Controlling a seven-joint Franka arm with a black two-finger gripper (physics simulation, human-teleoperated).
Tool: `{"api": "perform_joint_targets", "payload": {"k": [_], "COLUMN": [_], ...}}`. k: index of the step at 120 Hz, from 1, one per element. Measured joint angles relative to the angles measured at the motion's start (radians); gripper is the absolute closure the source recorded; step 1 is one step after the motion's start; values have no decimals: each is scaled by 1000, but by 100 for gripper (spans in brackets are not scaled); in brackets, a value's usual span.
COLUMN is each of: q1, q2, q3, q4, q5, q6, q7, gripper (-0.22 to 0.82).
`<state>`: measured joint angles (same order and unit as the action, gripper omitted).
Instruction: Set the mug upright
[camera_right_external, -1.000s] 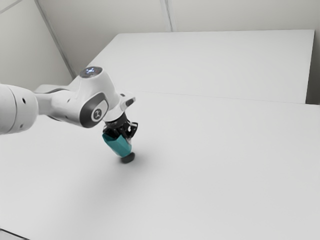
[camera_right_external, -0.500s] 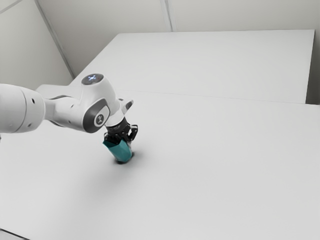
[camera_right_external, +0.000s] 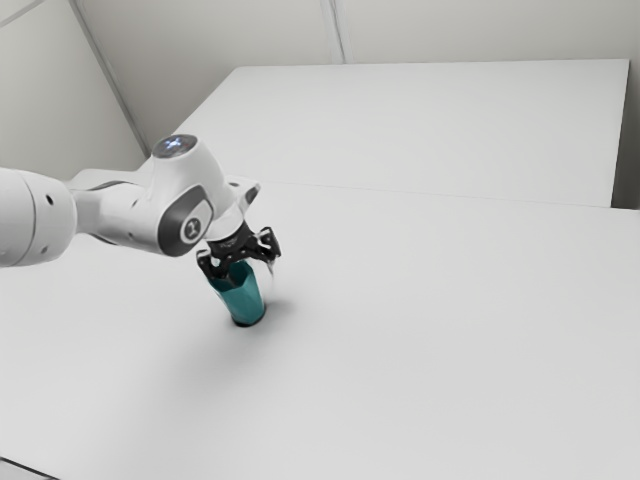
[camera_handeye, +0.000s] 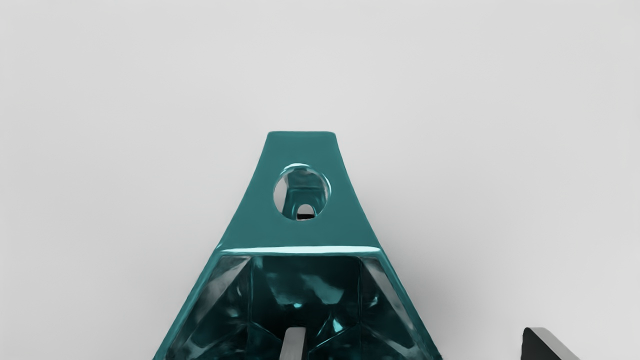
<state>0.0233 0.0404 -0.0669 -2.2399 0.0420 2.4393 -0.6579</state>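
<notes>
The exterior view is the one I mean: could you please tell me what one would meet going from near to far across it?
Black line at the near corner → teal mug → thin seam → white tabletop's far edge → back wall

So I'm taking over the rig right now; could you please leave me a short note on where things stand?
Gripper: open, one finger in or over the mug's mouth, the other outside the wall.
Mug: under the gripper on the table, mouth up, handle out to one side.
Done: it looks upright or nearly so; I can't rule out a slight lean.
Left: I'd check that it sits flat, then lift the hand clear gently, since the finger at the mouth might catch the wall and tip it.
</notes>
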Motion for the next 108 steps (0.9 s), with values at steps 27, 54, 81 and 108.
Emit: {"api": "perform_joint_targets", "payload": {"k": [27,54,81,108], "q1": [-25,-40,-39,-35], "q2": [-119,-120,-72,-70], "q3": [-1,-1,-1,-1], "q4": [40,210,378,496], "q5": [1,11,61,72], "q6": [-117,-322,-466,-590], "q7": [-9,29,144,234], "gripper": [5,2,1,0]}}
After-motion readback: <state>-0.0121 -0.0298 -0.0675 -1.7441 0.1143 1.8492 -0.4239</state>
